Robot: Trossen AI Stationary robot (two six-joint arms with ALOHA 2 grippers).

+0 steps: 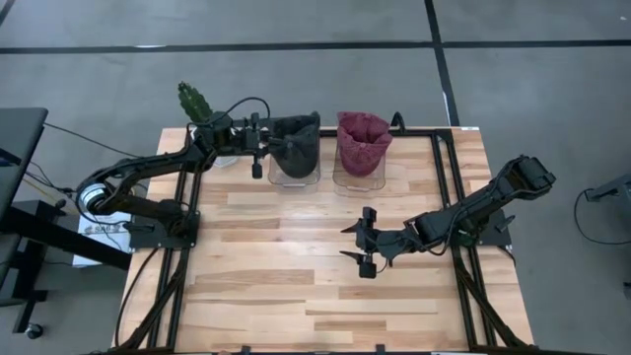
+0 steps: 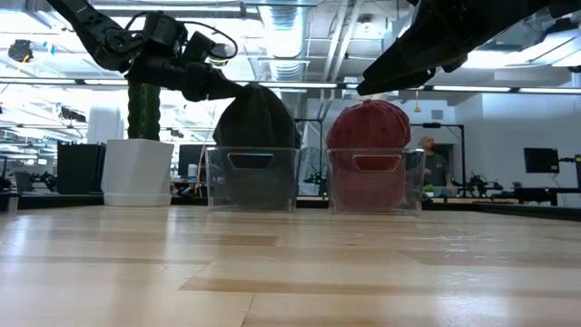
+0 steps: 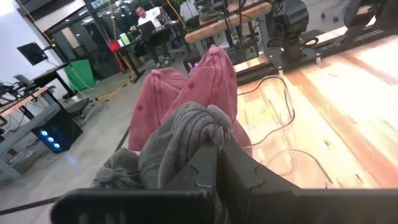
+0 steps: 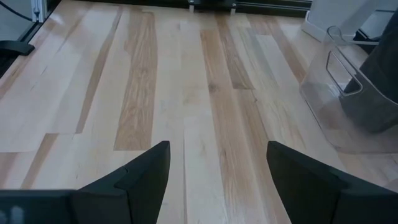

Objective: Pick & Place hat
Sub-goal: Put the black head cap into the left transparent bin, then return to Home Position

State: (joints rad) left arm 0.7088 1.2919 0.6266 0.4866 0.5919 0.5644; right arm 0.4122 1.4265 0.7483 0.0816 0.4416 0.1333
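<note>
- Your left arm reaches from its base at the table's left edge toward the far side, elbow bent, forearm running right.
- Your left gripper [image 1: 264, 148] sits at the far left-centre of the table, raised above the surface; its fingers [image 3: 233, 165] are pinched together on grey fabric.
- Your right arm stretches from its base at the right edge, angled leftward and slightly nearer, toward the table's middle.
- Your right gripper [image 1: 359, 245] hovers over the middle of the table, its two fingers [image 4: 146, 168] spread wide apart with nothing between them.
</note>
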